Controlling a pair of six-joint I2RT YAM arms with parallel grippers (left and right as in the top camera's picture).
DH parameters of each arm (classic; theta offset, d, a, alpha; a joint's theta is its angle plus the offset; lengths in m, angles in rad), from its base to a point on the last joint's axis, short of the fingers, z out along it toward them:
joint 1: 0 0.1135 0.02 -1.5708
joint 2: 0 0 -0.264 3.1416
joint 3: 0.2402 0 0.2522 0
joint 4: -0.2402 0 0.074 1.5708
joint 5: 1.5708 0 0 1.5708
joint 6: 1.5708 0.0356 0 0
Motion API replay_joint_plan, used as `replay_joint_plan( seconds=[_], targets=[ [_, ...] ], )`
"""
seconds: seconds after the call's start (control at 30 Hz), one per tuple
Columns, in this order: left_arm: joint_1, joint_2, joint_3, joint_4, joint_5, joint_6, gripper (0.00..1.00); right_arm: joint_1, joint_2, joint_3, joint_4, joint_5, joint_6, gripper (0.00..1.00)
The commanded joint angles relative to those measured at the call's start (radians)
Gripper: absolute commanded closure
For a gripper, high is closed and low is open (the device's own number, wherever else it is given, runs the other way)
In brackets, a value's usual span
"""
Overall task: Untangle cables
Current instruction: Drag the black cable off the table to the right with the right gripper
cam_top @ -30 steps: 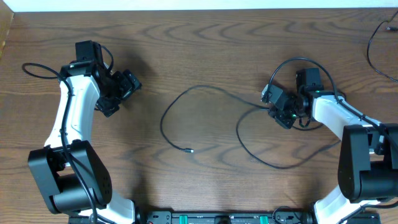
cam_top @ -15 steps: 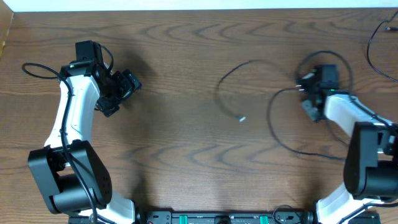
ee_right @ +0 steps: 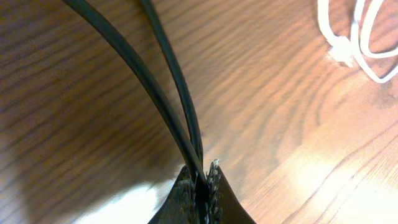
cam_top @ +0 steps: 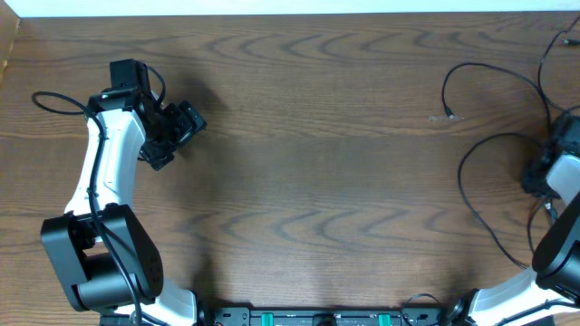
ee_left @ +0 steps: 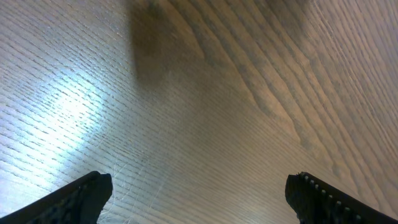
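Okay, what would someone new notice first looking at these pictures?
The right gripper, at the far right, is shut on two strands of black cable whose loops trail across the table. A white cable lies nearby in the right wrist view. The left gripper hangs open over bare wood.

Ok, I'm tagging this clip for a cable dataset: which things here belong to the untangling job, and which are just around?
Part of the job:
- black cable, pinched in the shut right gripper
- white cable, lying nearby on the table

Just around:
- left gripper, open and empty
- thick wire loop on the left arm
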Motion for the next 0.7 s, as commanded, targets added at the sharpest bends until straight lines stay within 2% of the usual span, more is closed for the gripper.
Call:
replay_joint_plan(
  seconds=[0.0,0.1,0.3,0.57,0.67],
  targets=[
    [0.0,0.005,-0.002,-0.003,-0.007,-0.002,0.06,-0.056,0.006,-0.007,0.055,-0.008,0.036,0.99],
    [0.0,0.005,-0.002,-0.003,-0.007,-0.002,0.06,-0.105,0.006,-0.007,0.145,-0.008,0.008,0.99],
    [0.0,0.005,-0.002,-0.003,-0.007,-0.002,0.06,-0.117,0.006,-0.007,0.338,-0.008,-0.233,0.99],
    [0.0,0.005,-0.002,-0.003,-0.007,-0.002,0.06,-0.143,0.006,-0.006,0.668,0.023,-0.329,0.99],
    [0.0,0.005,-0.002,-0.003,-0.007,-0.002,0.06,-0.15,0.006,-0.006,0.711,0.018,-0.344,0.99]
  ],
)
